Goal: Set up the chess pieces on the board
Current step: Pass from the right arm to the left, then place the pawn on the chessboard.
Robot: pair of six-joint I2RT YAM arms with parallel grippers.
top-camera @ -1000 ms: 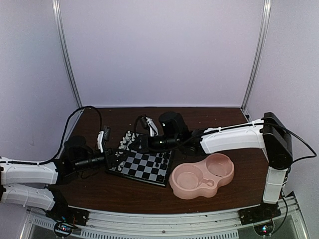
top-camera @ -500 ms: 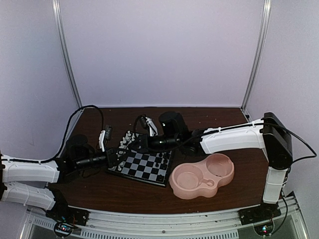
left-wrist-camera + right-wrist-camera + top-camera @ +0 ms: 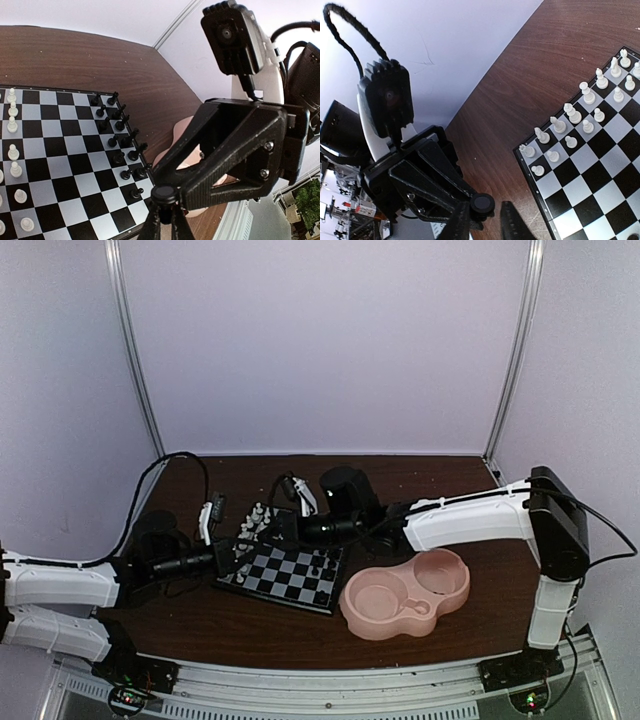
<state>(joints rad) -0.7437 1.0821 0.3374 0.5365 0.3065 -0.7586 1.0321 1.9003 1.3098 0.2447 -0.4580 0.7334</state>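
Board (image 3: 287,576) beside pink dish (image 3: 392,629)

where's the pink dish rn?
Top view: the pink dish sits on the table, right of centre, close beside the right edge of the board.

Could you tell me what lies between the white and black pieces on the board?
Only bare board squares, seen in the left wrist view.

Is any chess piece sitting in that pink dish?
No, both bowls of the pink dish show only bare pink bottoms in the overhead view.
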